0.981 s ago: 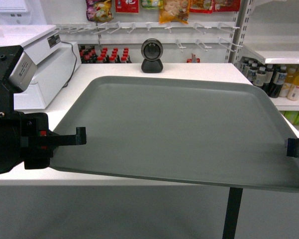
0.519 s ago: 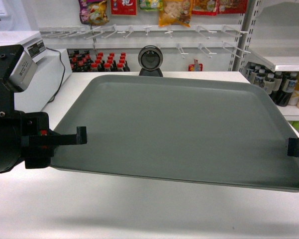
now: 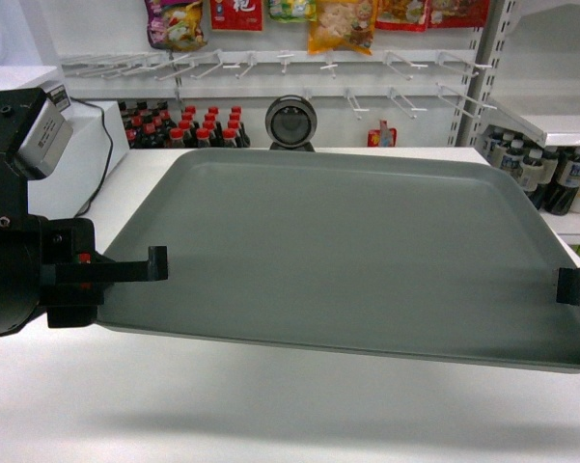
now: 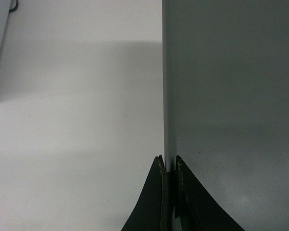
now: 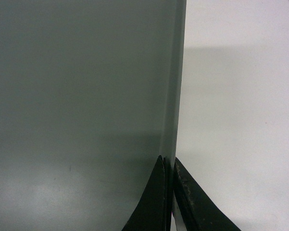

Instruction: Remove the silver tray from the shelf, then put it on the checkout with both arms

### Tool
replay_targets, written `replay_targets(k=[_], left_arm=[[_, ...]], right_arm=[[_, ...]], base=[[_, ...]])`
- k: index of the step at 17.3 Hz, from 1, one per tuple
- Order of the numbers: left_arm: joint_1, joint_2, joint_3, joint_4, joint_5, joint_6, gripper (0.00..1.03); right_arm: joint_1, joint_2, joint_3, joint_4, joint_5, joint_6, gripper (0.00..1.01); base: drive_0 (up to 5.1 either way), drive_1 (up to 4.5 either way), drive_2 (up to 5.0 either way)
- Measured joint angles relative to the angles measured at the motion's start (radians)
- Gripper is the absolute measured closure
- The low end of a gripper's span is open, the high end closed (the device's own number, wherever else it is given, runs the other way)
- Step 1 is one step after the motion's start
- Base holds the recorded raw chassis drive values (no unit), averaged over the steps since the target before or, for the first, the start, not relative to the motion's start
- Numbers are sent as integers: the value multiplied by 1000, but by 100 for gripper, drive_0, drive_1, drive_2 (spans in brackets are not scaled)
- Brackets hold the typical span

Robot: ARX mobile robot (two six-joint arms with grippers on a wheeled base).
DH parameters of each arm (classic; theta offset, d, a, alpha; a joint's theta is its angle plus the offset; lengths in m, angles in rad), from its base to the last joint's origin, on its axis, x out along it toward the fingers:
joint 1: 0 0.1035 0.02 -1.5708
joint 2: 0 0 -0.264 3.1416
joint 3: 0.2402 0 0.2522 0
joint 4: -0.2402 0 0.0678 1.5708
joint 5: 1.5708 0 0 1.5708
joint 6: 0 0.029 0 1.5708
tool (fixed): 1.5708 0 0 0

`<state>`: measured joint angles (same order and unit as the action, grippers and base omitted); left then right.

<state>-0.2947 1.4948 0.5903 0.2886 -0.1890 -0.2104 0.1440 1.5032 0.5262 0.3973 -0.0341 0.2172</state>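
White checkout (image 3: 270,415) lies below the silver tray (image 3: 347,241) — stiff, probably light; left gripper (image 3: 155,262) and right gripper (image 3: 571,285) pinch opposite rims — keep it level.

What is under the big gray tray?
The white checkout and the silver tray's shadow show below it. What lies directly beneath the tray's middle is covered.

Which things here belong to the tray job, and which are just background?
Job: silver tray, left gripper, right gripper, both pinching its rims; checkout below.
Background: register machine, round camera, sauce bottles, hanging snack bags.
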Motion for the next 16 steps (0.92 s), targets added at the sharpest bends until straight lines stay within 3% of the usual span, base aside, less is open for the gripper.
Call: replay_targets(k=[1,2,3,4,6,10,15,16], left_arm=[[-13,13,-2,51,-54,13,100],[-27,50,15,88,-145,32,100],[-27,89,47,96,-180,40,100],[-20,138,95,84,-177,40,100],[14,230,180,45,-103,23,100],[74,450,330,-6,29,-3,100],[82,620,489,-119,88,-46,99],[82,631,493,-105,64,-43,89]], right_arm=[[0,2,-3,25,-8,-5,98],[0,31,-26,168,-32,-37,98],[0,64,-15,225,-40,-64,98],[0,105,15,234,-30,-96,98],[-1,195,91,181,-9,-114,98],[-8,373,246,103,-5,-114,98],[-35,585,424,-3,9,-150,98],[-40,611,444,-24,6,-181,89]], base=[[0,0,0],[0,0,0],[0,0,0],[0,0,0],[0,0,0],[0,0,0],[0,0,0],[0,0,0]])
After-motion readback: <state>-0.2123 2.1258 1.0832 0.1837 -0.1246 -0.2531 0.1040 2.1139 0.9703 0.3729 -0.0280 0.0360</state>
